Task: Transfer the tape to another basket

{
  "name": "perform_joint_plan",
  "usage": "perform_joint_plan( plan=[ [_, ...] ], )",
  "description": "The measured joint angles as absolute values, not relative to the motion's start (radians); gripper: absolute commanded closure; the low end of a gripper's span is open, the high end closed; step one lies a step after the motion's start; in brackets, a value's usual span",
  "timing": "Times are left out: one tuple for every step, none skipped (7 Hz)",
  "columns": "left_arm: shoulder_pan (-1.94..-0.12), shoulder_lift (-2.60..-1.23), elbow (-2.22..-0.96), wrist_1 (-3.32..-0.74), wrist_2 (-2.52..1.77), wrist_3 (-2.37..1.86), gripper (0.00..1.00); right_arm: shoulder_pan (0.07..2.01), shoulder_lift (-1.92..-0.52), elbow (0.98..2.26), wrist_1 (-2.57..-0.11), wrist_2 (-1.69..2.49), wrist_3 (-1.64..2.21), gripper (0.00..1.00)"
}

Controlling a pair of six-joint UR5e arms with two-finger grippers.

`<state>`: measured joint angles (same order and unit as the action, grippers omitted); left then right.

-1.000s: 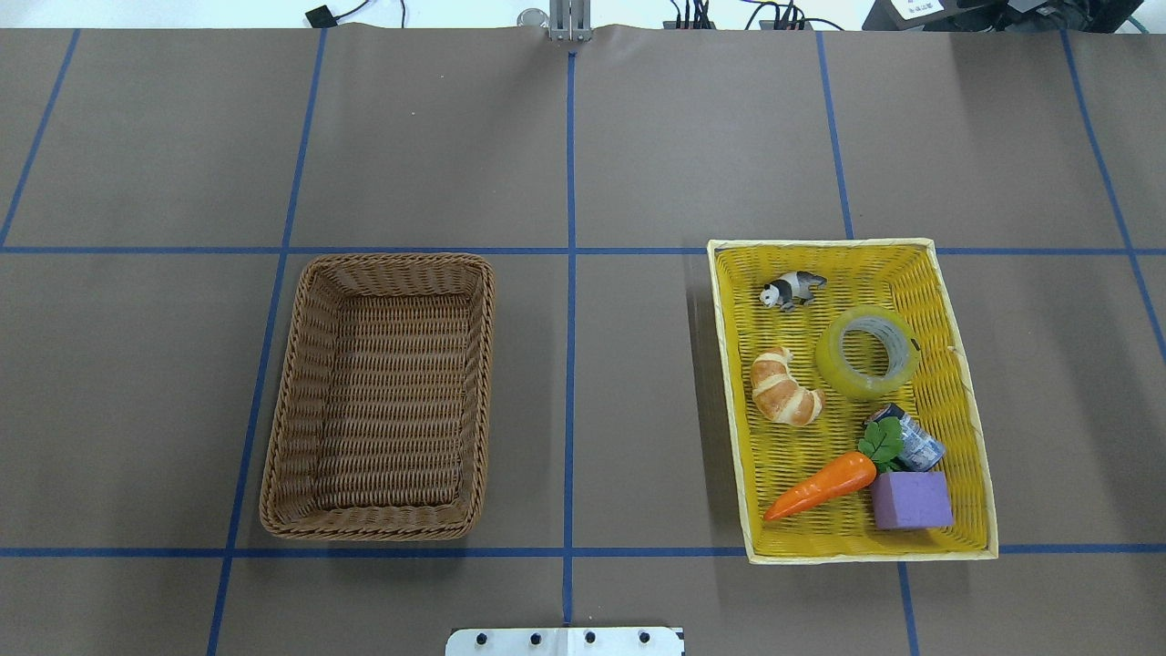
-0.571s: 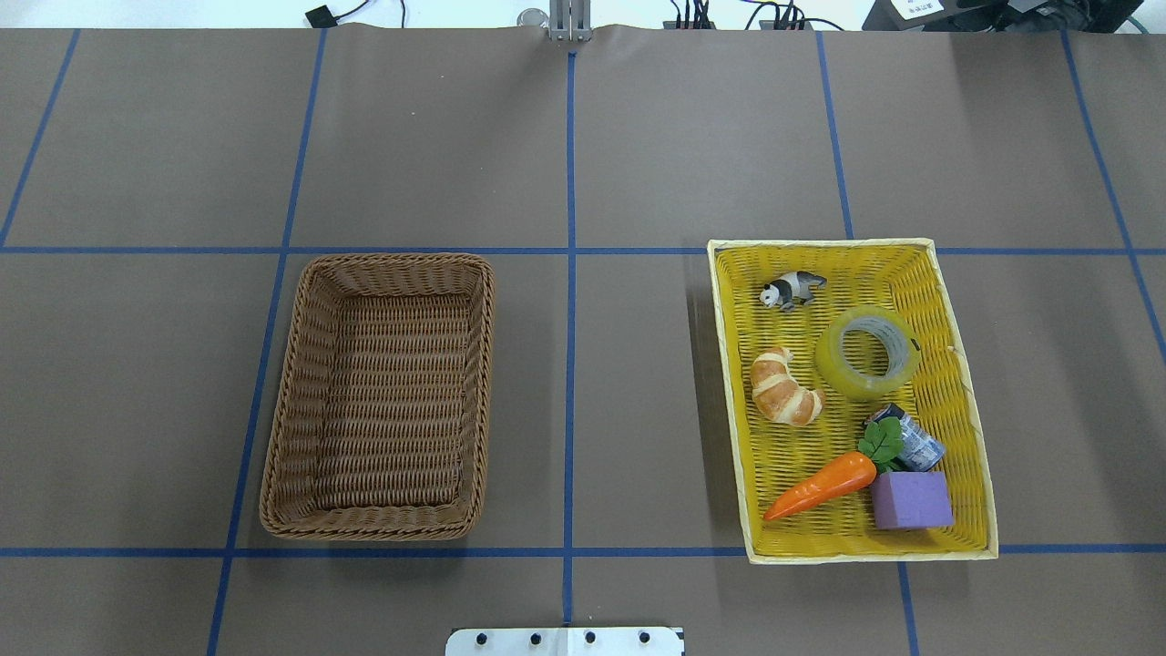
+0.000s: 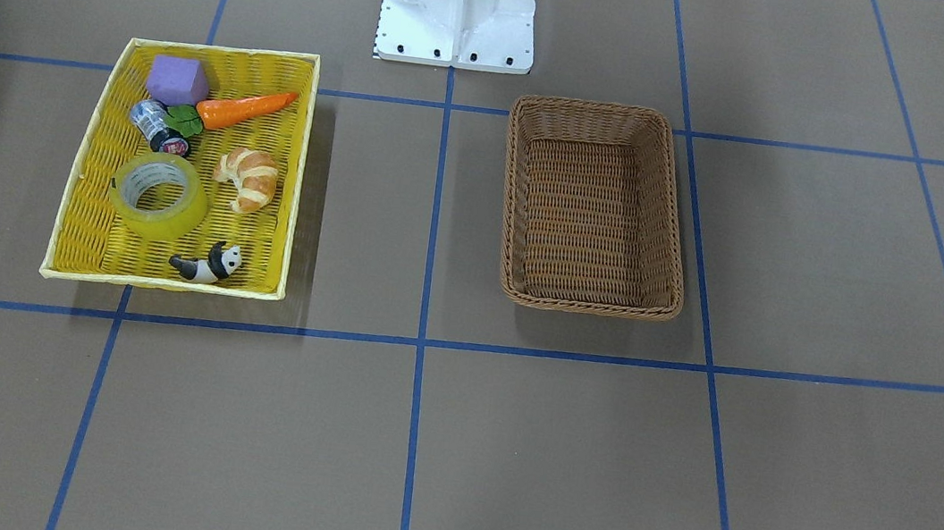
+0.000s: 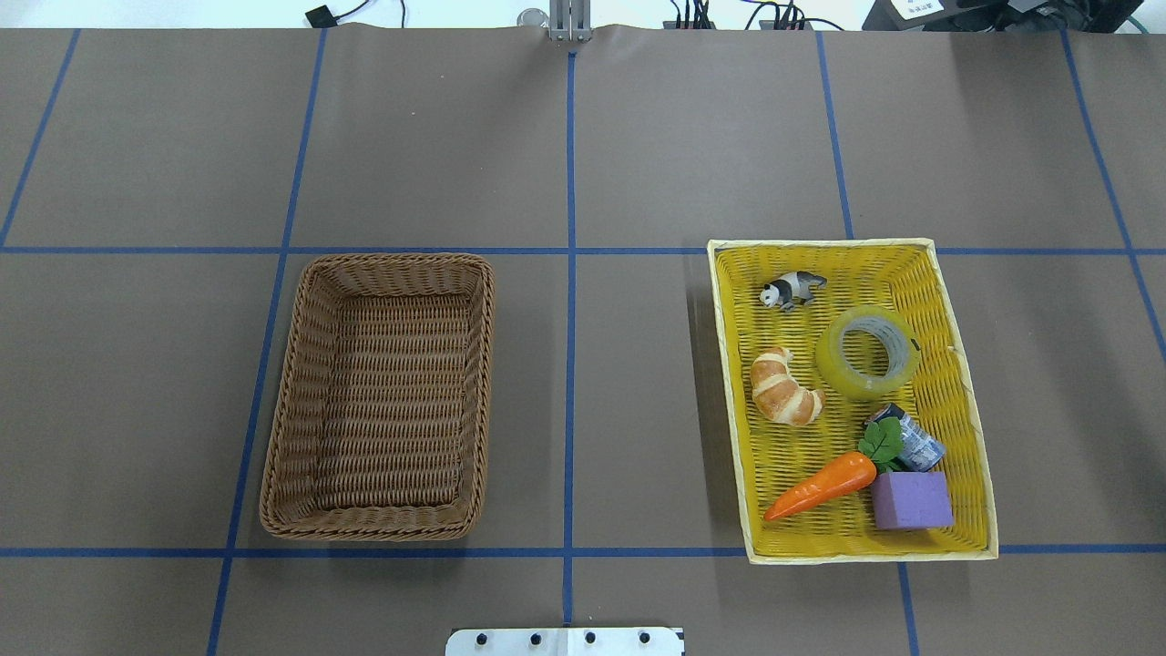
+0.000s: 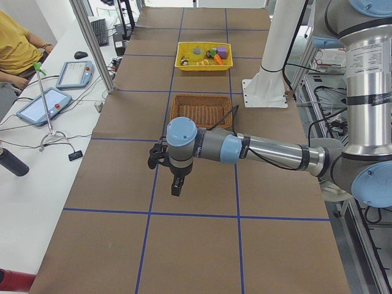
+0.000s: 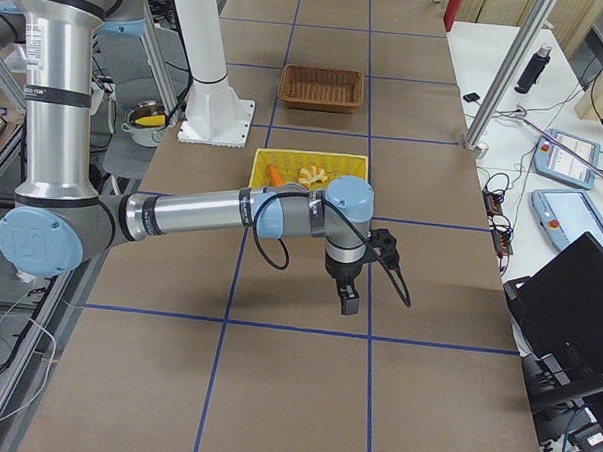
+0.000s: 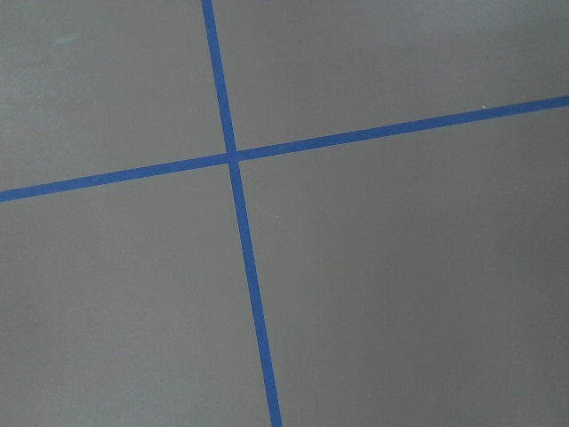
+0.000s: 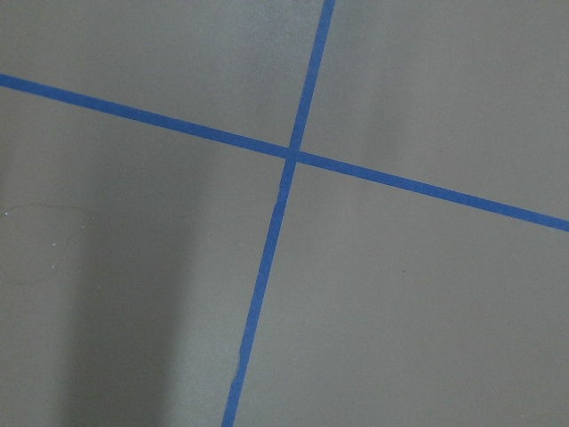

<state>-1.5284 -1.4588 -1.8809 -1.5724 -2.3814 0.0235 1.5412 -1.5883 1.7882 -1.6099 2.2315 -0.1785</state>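
Nearest you in the left-end view, the left gripper [image 5: 176, 187] hangs fingers down over the table [image 4: 638, 137], short of the basket [image 4: 392, 261]. You cannot tell whether its fingers are spread or pressed together. From the right end, the right gripper [image 6: 348, 300] hangs the same way on the near side of the tray [image 4: 802, 456], and you cannot tell how its fingers stand either. Each wrist camera shows you only brown table and two crossing blue lines [image 7: 233, 158].

From overhead, the carrot [image 4: 820, 487] and purple block [image 4: 911, 501] lie at the tray's near end. The can [image 4: 915, 442] lies just behind them, against the carrot's leaves. Beyond it the tape [image 4: 852, 387] lies flat, hole up, by the tray's right wall, with the croissant [image 4: 783, 387] to its left. The panda [image 4: 791, 290] lies farthest. The tape is in the tray, well apart from the basket on the left.
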Motion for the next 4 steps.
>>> perform_joint_plan(
  plan=[
    [-1.528, -1.501, -1.875, -1.58, -2.393, 0.022, 0.01, 1.539, -1.548, 1.779, -1.57, 2.232, -0.176, 0.0],
    [-1.528, -1.541, -1.864, -1.604, -2.407, 0.021, 0.01, 1.539, -1.528, 1.774, -1.54, 2.243, -0.176, 0.0],
    [-1.528, -1.564, -1.856, -1.63, -2.416, 0.02, 0.01, 1.538, -1.517, 1.771, -1.524, 2.272, -0.178, 0.0],
    [-1.528, -1.578, -1.855, -1.646, -2.422, 0.021, 0.01, 1.524, -1.505, 1.778, -1.511, 2.308, -0.176, 0.0]
  ],
)
